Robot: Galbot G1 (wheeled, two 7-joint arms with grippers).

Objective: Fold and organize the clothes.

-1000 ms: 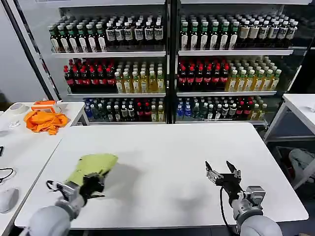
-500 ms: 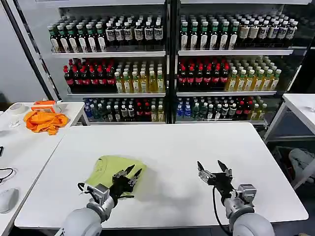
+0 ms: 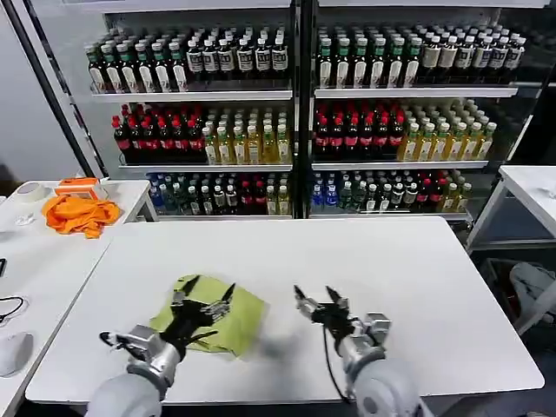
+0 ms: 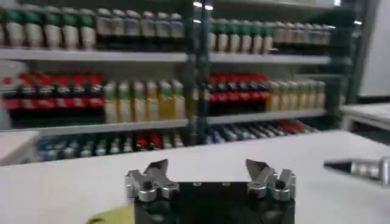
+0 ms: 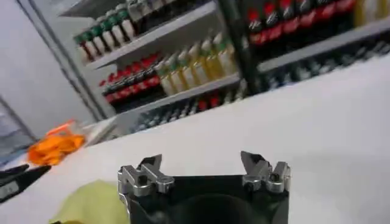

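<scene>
The clothes, a light yellow-green T-shirt point(image 3: 228, 323), lie folded into a small flat packet near the front left of the white table point(image 3: 391, 261). My left gripper point(image 3: 207, 295) hovers open over the packet, fingers spread and holding nothing. My right gripper point(image 3: 320, 300) is open too, just right of the shirt's edge above bare table. In the left wrist view the open left gripper point(image 4: 208, 173) has a corner of the shirt point(image 4: 113, 214) beside it. In the right wrist view the open right gripper point(image 5: 201, 165) has the shirt point(image 5: 85, 204) off to one side.
An orange cloth point(image 3: 80, 214) lies on the side table point(image 3: 52, 261) to the left, with a roll of tape point(image 3: 31, 191) near it. Shelves of bottles point(image 3: 295, 130) stand behind the table. Another white table point(image 3: 532, 187) is at the far right.
The shirt went from a raised bundle at my left gripper to lying flat. The left gripper opened and now sits over it. My right gripper moved left toward the shirt.
</scene>
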